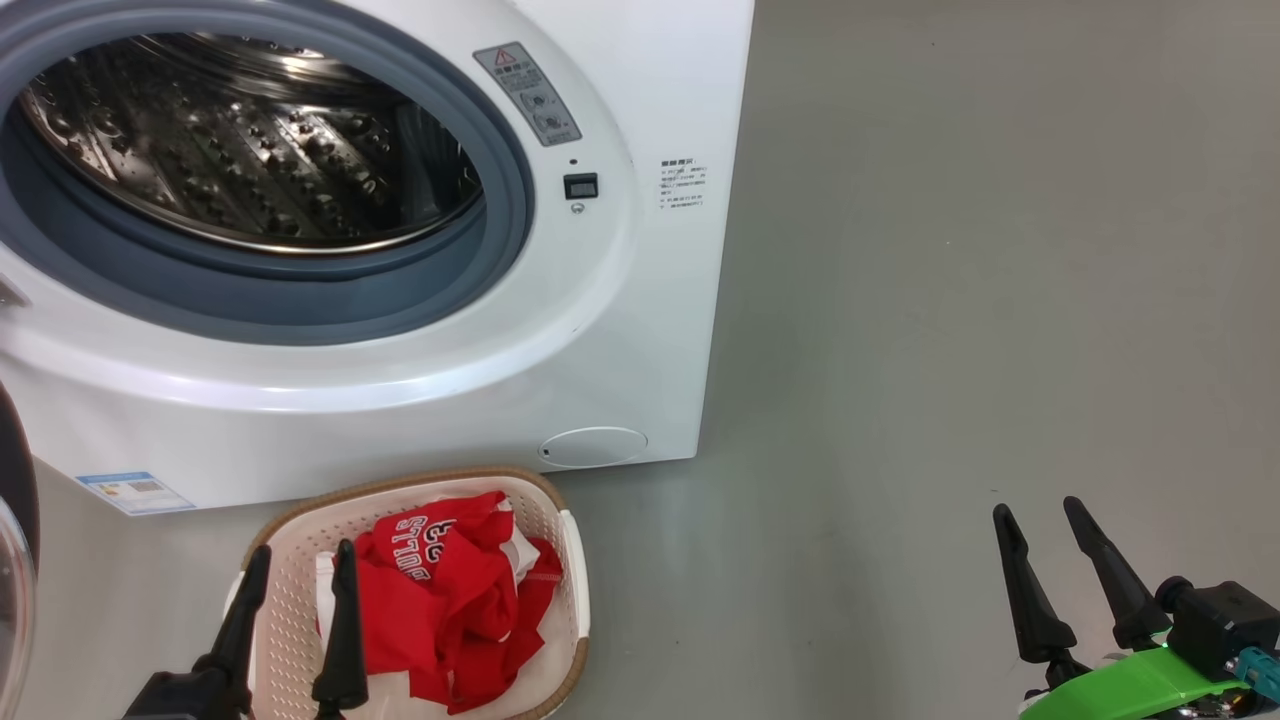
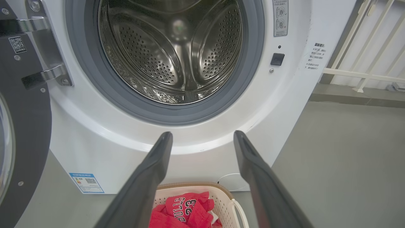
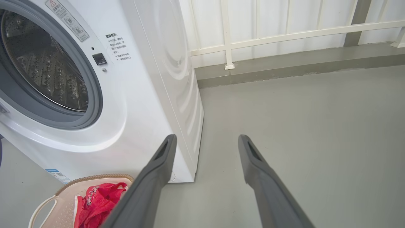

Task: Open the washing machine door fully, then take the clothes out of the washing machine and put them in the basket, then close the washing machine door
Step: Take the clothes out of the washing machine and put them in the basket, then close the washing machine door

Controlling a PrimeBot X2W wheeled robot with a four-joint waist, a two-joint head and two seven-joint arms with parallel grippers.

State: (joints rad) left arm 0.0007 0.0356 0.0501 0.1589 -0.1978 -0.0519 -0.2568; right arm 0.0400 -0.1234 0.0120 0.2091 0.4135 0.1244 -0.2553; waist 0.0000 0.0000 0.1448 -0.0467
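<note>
I saw the drum bare and the red clothes heaped in the basket before the washing machine, so only the door, swung wide on the left, was left to shut, my left gripper and right gripper both spread, empty.

Glossy steel drum, matt plastic basket.
</note>
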